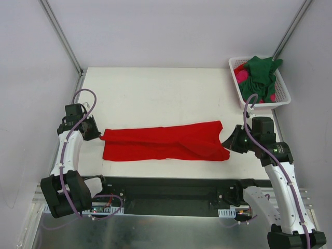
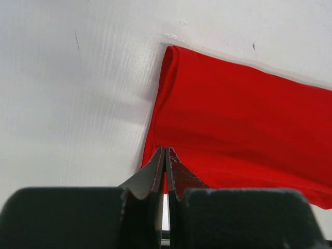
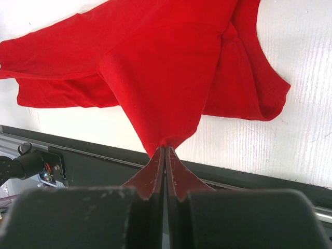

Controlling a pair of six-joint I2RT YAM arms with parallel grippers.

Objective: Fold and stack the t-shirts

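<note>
arms low, the left fingers (image 2: 153,176) and right fingers (image 3: 153,174) pinch the bright red cloth t-shirt (image 1: 166,144) at opposite ends. a dark green shirt (image 1: 262,72) and a pink shirt (image 1: 240,76) fill the white slotted plastic basket (image 1: 267,105).

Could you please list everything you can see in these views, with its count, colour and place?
red t-shirt: 1, bright red, stretched left to right across the near half of the table, a gripper at each end
green t-shirt: 1 crumpled bundle, dark green, on top in the basket
pink t-shirt: 1 as far as shows, magenta-pink, in the basket, mostly under the green one
basket: 1, white, slotted, far right corner of the table
table: 1, white
left gripper: 1, dark, shut on the red t-shirt's left end
right gripper: 1, dark, shut on its right end
</note>
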